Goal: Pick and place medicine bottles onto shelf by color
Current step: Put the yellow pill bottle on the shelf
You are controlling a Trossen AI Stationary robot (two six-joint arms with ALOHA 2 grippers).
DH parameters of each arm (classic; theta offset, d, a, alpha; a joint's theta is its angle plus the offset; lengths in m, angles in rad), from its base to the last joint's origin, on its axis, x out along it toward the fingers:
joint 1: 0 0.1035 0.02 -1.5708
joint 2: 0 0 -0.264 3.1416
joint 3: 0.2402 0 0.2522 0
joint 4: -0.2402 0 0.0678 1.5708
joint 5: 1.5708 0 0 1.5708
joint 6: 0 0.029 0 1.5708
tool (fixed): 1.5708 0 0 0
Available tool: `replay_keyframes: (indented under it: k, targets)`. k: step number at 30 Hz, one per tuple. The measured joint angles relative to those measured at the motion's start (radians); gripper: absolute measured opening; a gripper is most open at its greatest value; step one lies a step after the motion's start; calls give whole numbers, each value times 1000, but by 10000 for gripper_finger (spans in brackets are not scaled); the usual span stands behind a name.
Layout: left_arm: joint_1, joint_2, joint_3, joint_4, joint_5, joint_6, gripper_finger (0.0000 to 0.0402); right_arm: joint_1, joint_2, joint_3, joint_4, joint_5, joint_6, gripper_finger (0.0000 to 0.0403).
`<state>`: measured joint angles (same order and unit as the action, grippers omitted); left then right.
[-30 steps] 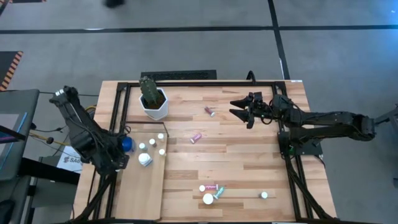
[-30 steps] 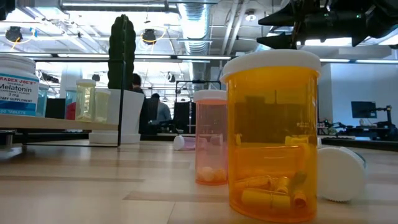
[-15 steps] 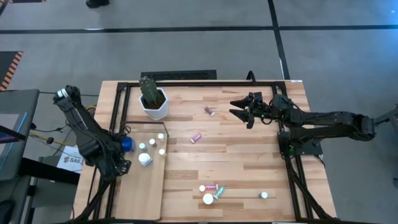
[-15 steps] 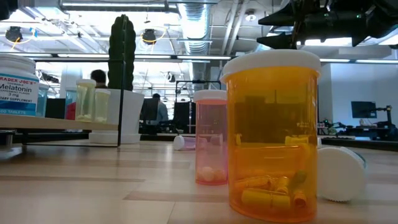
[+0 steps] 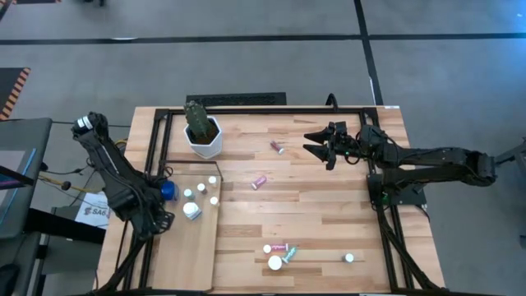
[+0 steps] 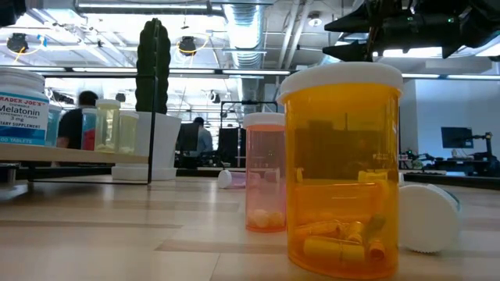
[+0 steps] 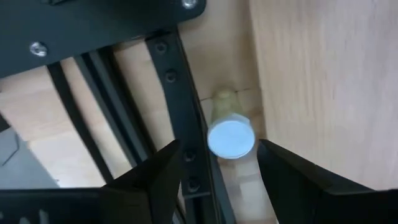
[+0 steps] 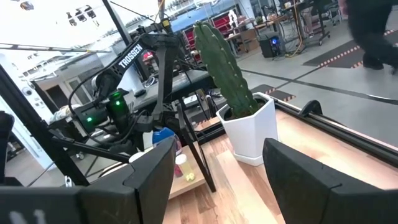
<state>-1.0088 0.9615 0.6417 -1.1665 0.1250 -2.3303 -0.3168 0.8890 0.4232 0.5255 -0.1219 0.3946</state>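
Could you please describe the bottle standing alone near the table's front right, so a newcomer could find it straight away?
Start in the high view at the wooden table and go to its front edge, the side away from the cactus pot. A cluster of bottles sits near the middle of that edge. Off to its right, the lone bottle shows just a small white cap, with nothing touching it.

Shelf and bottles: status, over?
Left gripper open at the shelf's left edge, holding nothing. Right gripper open, idle far side. At least seven bottles loose on the table; cactus pot behind shelf.
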Motion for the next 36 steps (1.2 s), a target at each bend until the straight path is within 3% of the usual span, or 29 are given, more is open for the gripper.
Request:
replay_keyframes:
  k: [7,15,27,36]
  targets:
    - [-2,1,-56,109,-2,7,196,0,0,0,0,0,0,265]
    - [-3,0,-75,109,-26,14,195,0,0,0,0,0,0,265]
    - [-3,0,-75,115,-27,30,97,0,0,0,0,0,0,265]
    - [-3,0,-71,103,-42,31,102,0,0,0,0,0,-1,265]
